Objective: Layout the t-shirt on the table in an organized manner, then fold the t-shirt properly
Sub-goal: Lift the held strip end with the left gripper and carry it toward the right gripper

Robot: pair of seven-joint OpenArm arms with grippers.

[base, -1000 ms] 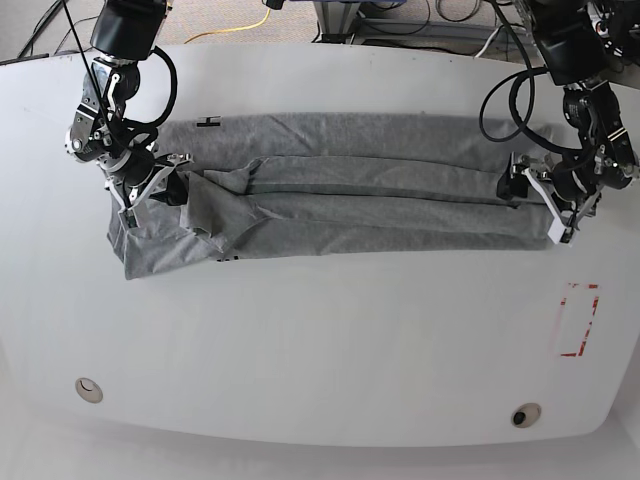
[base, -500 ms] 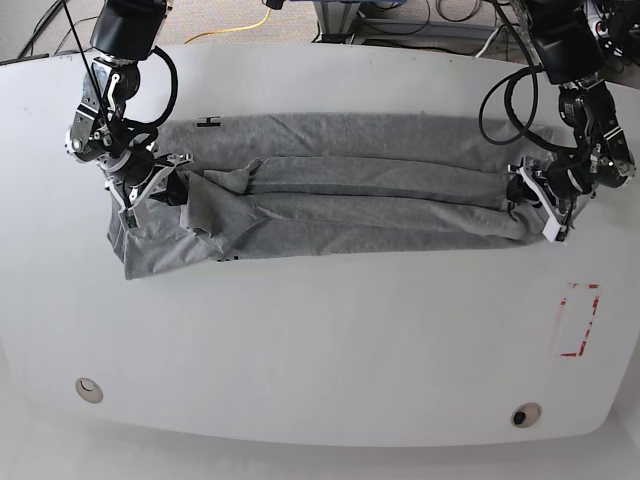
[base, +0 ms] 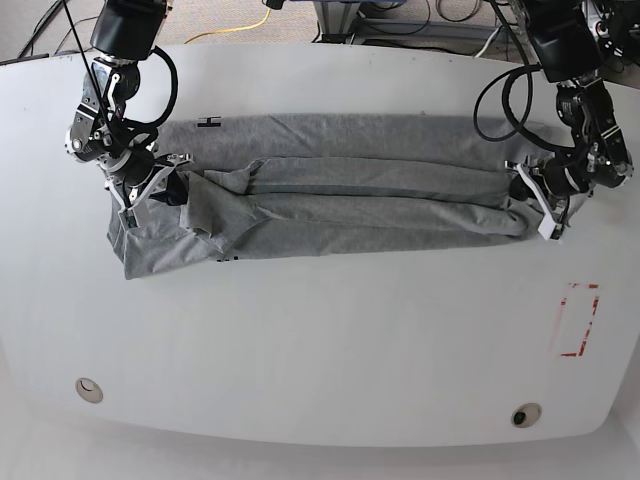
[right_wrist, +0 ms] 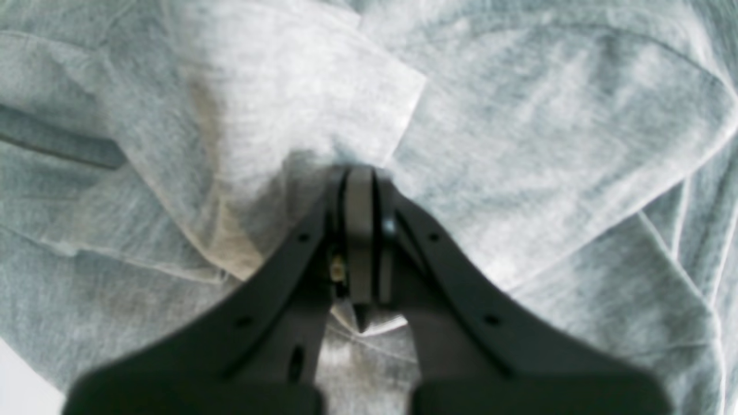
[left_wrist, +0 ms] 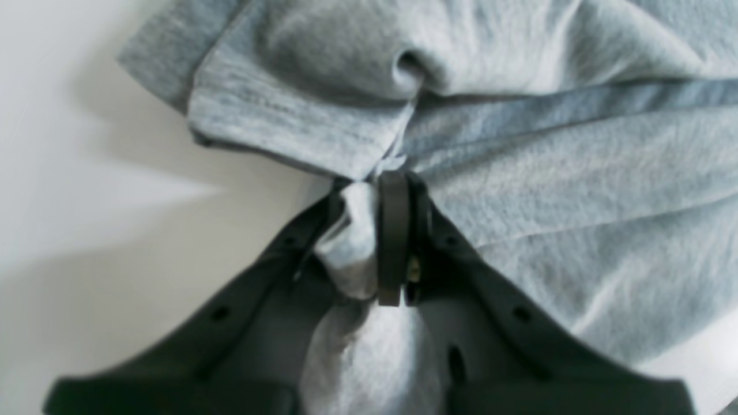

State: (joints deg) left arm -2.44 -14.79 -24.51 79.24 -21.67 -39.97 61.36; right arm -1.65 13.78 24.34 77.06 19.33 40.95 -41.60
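Stretched across the table's (base: 320,350) far half with bare table beyond its ends, the soft, limp t-shirt (base: 340,190) lies loosely folded lengthwise and will likely sag unless gripped at its end hems, where the left gripper (left_wrist: 386,230) and right gripper (right_wrist: 360,230) each pinch bunched cloth.
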